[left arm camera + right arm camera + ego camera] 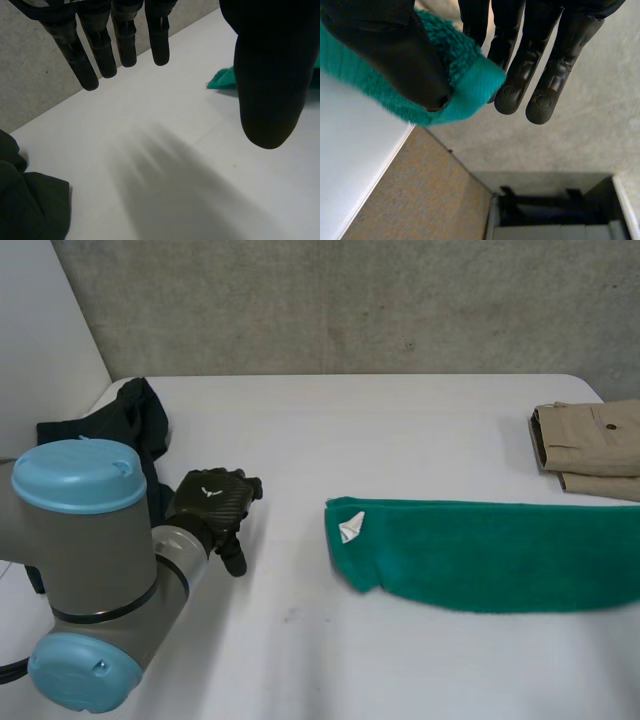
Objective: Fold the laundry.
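Note:
A green towel (pixel 480 552) lies in a long folded strip across the right half of the white table (pixel 330 430), a white tag (pixel 352 528) at its near-left end. My left hand (pixel 210 505) hovers over bare table to the left of that end. Its fingers (pixel 125 42) are straight and its thumb stands well apart, holding nothing. The towel's end (pixel 222 77) shows beyond the thumb. My right hand (pixel 395 45) pinches the towel's edge (pixel 470 80) between thumb and fingers (pixel 535 70), out past the table's side.
A dark garment (pixel 130 420) is heaped at the back left, close behind my left arm, and its edge (pixel 30 200) lies by my left hand. Folded beige trousers (pixel 595 445) sit at the back right. Below my right hand are brown floor (pixel 420 200) and a dark bin (pixel 555 210).

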Robot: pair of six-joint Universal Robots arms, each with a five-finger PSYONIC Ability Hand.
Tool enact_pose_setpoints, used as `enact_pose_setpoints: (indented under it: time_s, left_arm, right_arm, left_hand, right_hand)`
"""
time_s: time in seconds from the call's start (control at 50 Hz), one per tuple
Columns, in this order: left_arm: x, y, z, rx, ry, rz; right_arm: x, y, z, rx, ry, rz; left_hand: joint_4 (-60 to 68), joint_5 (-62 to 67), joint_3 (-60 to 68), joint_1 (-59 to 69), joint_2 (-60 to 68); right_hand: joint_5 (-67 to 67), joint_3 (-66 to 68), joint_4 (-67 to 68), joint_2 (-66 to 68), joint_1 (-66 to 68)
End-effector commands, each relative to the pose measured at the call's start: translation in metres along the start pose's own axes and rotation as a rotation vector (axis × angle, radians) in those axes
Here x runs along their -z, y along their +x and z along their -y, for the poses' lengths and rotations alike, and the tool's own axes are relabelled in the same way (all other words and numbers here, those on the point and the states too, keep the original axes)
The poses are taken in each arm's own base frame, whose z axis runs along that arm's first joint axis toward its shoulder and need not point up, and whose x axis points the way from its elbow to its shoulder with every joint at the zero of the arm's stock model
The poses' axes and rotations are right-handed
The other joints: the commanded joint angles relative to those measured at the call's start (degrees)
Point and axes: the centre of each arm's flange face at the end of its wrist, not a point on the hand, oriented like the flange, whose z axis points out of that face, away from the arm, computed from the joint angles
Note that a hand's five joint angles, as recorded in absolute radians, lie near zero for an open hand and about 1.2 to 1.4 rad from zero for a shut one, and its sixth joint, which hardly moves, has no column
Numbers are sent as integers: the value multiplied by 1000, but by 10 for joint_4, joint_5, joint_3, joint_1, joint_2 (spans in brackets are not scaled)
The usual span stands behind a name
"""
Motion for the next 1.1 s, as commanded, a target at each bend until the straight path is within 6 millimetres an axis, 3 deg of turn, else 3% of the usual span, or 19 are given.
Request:
enact_pose_setpoints:
  time_s: [0.02, 0.06, 0.12, 0.14, 0.2, 0.22, 0.28, 0.38, 0.42, 0.44, 0.46, 0.48, 0.5, 0.6, 0.68, 0.76, 0.86, 0.94, 1.1]
  left_arm:
    - [1, 0, -2, 4, -1, 0]
    - [0, 0, -1, 5, 1, 1]
    - [0, 0, -1, 6, 4, 1]
    - [0, 0, -1, 5, 5, 0]
    - [0, 1, -1, 5, 10, 1]
    - [1, 2, -1, 4, 11, -2]
    - [1, 4, -1, 5, 15, -5]
    - [0, 7, -6, 1, 1, -14]
    - [0, 11, -7, -3, 5, -23]
    - [-1, 12, -8, -4, 6, -26]
    - [-1, 13, -7, -5, 11, -29]
    - [-2, 17, -7, -8, 20, -38]
    - [-3, 19, -6, -9, 25, -41]
    - [-7, 24, 10, -4, 99, -45]
    - [-5, 35, 31, -2, 183, -69]
    - [-2, 51, 49, -3, 263, -107]
    - [-10, 80, 53, 3, 314, -181]
    - [-26, 107, 37, -20, 291, -269]
    - [-49, 120, -1, -61, 176, -279]
  right_arm:
    - [40, -38, 92, 23, 261, 76]
    - [62, -62, 124, 39, 375, 146]
    - [92, -95, 157, 74, 514, 253]
    - [114, -118, 174, 97, 604, 326]
    - [146, -150, 193, 123, 722, 430]
    - [166, -168, 199, 141, 780, 489]
    - [187, -197, 202, 160, 835, 581]
    - [225, -258, 190, 213, 866, 779]
    - [228, -267, 185, 232, 851, 793]
    - [228, -270, 185, 238, 844, 795]
    - [224, -271, 182, 240, 812, 784]
    - [221, -270, 181, 238, 792, 772]
    - [217, -268, 180, 234, 772, 752]
    - [207, -251, 184, 170, 714, 680]
    - [185, -189, 190, -99, 632, 572]
    - [171, -158, 175, -329, 528, 553]
    - [164, -147, 146, -398, 401, 571]
    - [150, -142, 114, -363, 297, 545]
    - [134, -151, 74, -273, 173, 551]
  left_hand:
    - [-3, 2, -7, -21, -3]
    - [-4, 1, -9, -23, -5]
    - [-13, -8, -18, -31, -13]
    - [-15, -9, -19, -33, -15]
    - [-20, -15, -24, -38, -20]
    - [-21, -16, -26, -40, -21]
    - [-25, -20, -29, -43, -25]
    - [-31, -26, -36, -50, -32]
    - [-31, -26, -36, -50, -32]
    - [-31, -26, -36, -50, -32]
    - [-33, -28, -38, -51, -33]
    - [-43, -38, -48, -62, -43]
    - [-45, -40, -49, -63, -45]
    - [-45, -40, -49, -63, -45]
    - [-47, -41, -51, -65, -47]
    - [-47, -41, -51, -65, -47]
    - [-43, -38, -48, -62, -43]
    - [-40, -35, -44, -58, -40]
    - [-13, -8, -18, -31, -13]
  right_hand:
    - [127, 126, 119, 128, 235]
    - [127, 126, 119, 128, 235]
    - [127, 126, 119, 128, 235]
    - [127, 126, 119, 128, 235]
    - [127, 126, 119, 128, 235]
    - [127, 126, 119, 128, 235]
    - [127, 126, 119, 128, 235]
    - [127, 126, 119, 128, 235]
    - [127, 126, 119, 128, 235]
    - [56, 55, 48, 57, 163]
    - [-348, -349, -356, -347, -240]
    - [-553, -554, -562, -552, -446]
    - [-573, -574, -581, -572, -465]
    - [-573, -574, -581, -572, -465]
    - [-573, -574, -581, -572, -465]
    - [-573, -574, -581, -572, -465]
    - [-573, -574, -581, -572, -465]
    - [-573, -574, -581, -572, -465]
    - [-473, -474, -482, -472, -366]
